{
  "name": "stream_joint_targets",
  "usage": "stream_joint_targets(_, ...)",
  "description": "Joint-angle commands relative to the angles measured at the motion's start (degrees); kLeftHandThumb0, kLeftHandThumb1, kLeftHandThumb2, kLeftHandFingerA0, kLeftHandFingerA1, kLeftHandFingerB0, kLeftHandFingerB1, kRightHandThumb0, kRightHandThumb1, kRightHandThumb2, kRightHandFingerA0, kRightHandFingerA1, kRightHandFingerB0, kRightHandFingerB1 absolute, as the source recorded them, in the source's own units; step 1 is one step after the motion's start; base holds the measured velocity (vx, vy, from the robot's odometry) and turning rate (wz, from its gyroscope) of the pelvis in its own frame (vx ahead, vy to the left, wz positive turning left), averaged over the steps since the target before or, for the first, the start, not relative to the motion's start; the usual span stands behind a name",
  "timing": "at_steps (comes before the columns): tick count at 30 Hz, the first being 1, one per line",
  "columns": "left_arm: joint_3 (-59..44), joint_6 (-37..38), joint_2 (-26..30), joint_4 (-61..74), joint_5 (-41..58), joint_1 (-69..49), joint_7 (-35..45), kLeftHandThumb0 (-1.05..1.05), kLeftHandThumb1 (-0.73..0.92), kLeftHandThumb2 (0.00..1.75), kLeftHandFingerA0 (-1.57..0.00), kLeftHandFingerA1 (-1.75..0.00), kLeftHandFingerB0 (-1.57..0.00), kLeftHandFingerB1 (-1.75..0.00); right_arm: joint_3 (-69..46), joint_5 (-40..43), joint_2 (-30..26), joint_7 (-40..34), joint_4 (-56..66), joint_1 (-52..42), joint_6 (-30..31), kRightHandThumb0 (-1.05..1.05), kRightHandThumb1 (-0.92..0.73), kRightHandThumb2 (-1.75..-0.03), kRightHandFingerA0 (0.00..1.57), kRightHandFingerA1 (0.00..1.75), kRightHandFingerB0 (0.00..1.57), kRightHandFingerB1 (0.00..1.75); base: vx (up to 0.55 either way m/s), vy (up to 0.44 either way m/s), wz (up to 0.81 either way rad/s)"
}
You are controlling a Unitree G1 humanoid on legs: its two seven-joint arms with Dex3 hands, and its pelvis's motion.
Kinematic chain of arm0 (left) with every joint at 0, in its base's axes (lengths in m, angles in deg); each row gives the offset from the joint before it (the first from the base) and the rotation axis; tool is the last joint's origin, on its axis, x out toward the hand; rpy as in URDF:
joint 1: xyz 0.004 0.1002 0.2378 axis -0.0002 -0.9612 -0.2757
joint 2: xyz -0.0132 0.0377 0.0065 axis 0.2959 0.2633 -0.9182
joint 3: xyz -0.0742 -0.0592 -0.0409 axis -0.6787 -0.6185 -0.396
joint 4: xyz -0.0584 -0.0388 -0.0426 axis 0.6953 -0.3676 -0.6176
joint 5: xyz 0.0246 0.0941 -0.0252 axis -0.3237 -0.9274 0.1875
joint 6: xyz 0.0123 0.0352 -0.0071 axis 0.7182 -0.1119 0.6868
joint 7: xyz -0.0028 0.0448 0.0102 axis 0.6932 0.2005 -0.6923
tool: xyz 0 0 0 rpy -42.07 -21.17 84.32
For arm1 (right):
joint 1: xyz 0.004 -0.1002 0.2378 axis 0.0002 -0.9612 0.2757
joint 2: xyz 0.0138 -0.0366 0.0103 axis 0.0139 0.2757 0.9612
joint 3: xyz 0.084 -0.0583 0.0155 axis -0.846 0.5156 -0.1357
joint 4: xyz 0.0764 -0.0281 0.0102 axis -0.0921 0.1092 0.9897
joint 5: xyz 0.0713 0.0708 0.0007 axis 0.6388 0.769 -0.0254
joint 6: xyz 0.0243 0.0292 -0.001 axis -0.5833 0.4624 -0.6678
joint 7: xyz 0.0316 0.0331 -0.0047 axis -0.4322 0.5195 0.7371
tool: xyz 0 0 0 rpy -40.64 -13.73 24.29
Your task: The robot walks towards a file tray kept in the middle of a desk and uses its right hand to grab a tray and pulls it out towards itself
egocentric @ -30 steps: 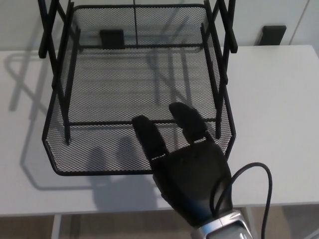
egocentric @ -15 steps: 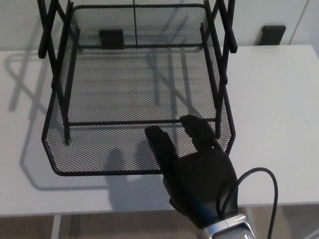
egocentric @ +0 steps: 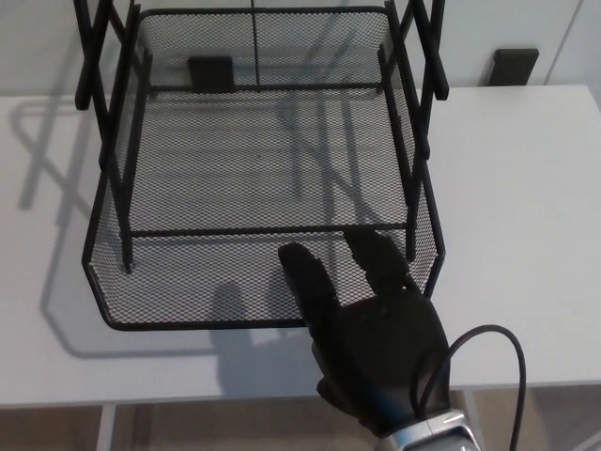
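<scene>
The black mesh tray sits in the middle of the white surface, slid partly forward out of its upright black frame, so that its front rim hangs near the surface's near edge. The right hand comes up from below that front rim, at the tray's front right corner. Its two fingers are spread apart and reach over the rim into the tray, lying above the mesh floor; they are not curled round the wire, and I cannot tell whether they touch the mesh at all. The left hand does not show.

The main risk, as I judge it, is a pull with no real hold. If the fingers stay straight, they may slide back over the rim and leave the tray where it is. The hand is also well off the tray's centre, toward the right corner, so a pull from there could twist the tray in its frame and jam it against the uprights, or drag the whole frame across the surface. The tray's front is already close to the surface's near edge; a long pull might tip it off.
</scene>
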Motion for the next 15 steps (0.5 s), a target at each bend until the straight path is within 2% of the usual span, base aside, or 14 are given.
stream_joint_targets(1, -0.3, 2.1, 1.3, -0.8, -0.2, 0.3, 1.0, -0.44, 0.58, 0.58, -0.56, -0.38, -0.3, -0.32, 5.1, 2.1, 0.7, -1.4, -1.9, -11.1, -0.5, -0.7, -0.43, -0.75, 0.03, 0.44, 0.14, 0.42, 0.0, 0.0, 0.0)
stream_joint_targets(2, -0.3, 2.0, 1.3, -0.9, -0.2, 0.4, 1.0, -0.45, 0.59, 0.58, -0.56, -0.38, -0.31, -0.32, 5.2, 2.3, 0.6, -1.6, -1.8, -11.5, -0.6, -0.71, -0.43, -0.75, 0.03, 0.44, 0.14, 0.41, 0.0, 0.0, 0.0)
stream_joint_targets(3, 0.0, 1.9, 1.5, -0.8, -0.7, 0.4, 0.9, -0.46, 0.59, 0.58, -0.56, -0.38, -0.3, -0.32, 5.5, 2.8, 0.5, -2.3, -1.4, -12.2, -0.8, -0.34, -0.19, -0.82, 0.05, 0.55, 0.0, 0.49, 0.0, 0.0, 0.0)
stream_joint_targets(5, 0.2, 2.9, 1.7, -1.1, -1.2, 0.5, 0.5, -0.47, 0.59, 0.58, -0.57, -0.38, -0.31, -0.32, 5.8, 3.2, 0.1, -2.3, -0.5, -13.0, -1.2, -0.34, -0.2, -0.83, 0.05, 0.55, 0.0, 0.49, 0.0, 0.0, 0.0)
stream_joint_targets(6, 0.1, 2.9, 1.7, -1.0, -0.9, 0.4, 0.8, -0.46, 0.59, 0.58, -0.57, -0.38, -0.31, -0.32, 6.1, 3.2, 0.0, -2.1, 0.0, -13.4, -1.2, -0.35, -0.21, -0.84, 0.05, 0.55, 0.0, 0.49, 0.0, 0.0, 0.0)
stream_joint_targets(7, 0.0, 2.5, 1.7, -0.8, -0.8, 0.3, 0.8, -0.46, 0.59, 0.58, -0.57, -0.38, -0.31, -0.32, 6.6, 3.2, -0.3, -1.7, 1.1, -14.2, -1.2, -0.65, -0.49, -0.56, 0.05, 0.42, 0.18, 0.32, 0.0, 0.0, 0.0)
stream_joint_targets(8, 0.0, 2.3, 1.7, -0.7, -0.9, 0.3, 0.8, -0.45, 0.6, 0.58, -0.55, -0.38, -0.3, -0.32, 7.0, 2.6, -0.6, -1.6, 1.6, -14.7, -1.2, -0.36, -0.23, -0.86, 0.04, 0.55, 0.0, 0.49, 0.0, 0.0, 0.0)
stream_joint_targets(9, 0.1, 2.3, 1.8, -0.7, -1.0, 0.4, 0.8, -0.45, 0.6, 0.58, -0.56, -0.38, -0.31, -0.32, 7.6, 1.6, -1.0, -1.8, 2.0, -15.3, -1.1, -0.36, -0.22, -0.86, 0.05, 0.55, 0.0, 0.49, 0.0, 0.0, 0.0)
stream_joint_targets(10, 0.2, 2.2, 1.8, -0.5, -1.2, 0.3, 0.6, -0.45, 0.59, 0.58, -0.56, -0.38, -0.31, -0.32, 8.1, 1.1, -1.4, -2.1, 2.6, -16.1, -1.2, -0.68, -0.51, -0.56, 0.05, 0.44, 0.17, 0.33, 0.0, 0.0, 0.0)
stream_joint_targets(11, 0.2, 2.0, 1.8, -0.4, -1.4, 0.3, 0.5, -0.46, 0.59, 0.58, -0.57, -0.38, -0.31, -0.32, 8.6, 0.8, -1.9, -2.0, 3.4, -17.0, -1.2, -0.7, -0.42, -0.77, 0.04, 0.45, 0.1, 0.42, 0.0, 0.0, 0.0)
stream_joint_targets(12, 0.4, 1.8, 1.7, -0.6, -1.6, 0.5, 0.3, -0.46, 0.59, 0.58, -0.57, -0.38, -0.32, -0.32, 9.1, 0.4, -2.2, -2.1, 4.0, -17.9, -1.1, -0.7, -0.42, -0.8, 0.01, 0.4, 0.12, 0.43, 0.0, 0.0, 0.0)
stream_joint_targets(15, 0.5, 2.0, 1.7, -1.1, -1.8, 0.6, 0.2, -0.48, 0.57, 0.58, -0.58, -0.38, -0.32, -0.32, 10.5, -1.8, -3.7, -2.0, 6.2, -20.0, -1.3, -0.75, -0.45, -0.82, 0.02, 0.42, 0.1, 0.42, 0.0, 0.0, 0.0)
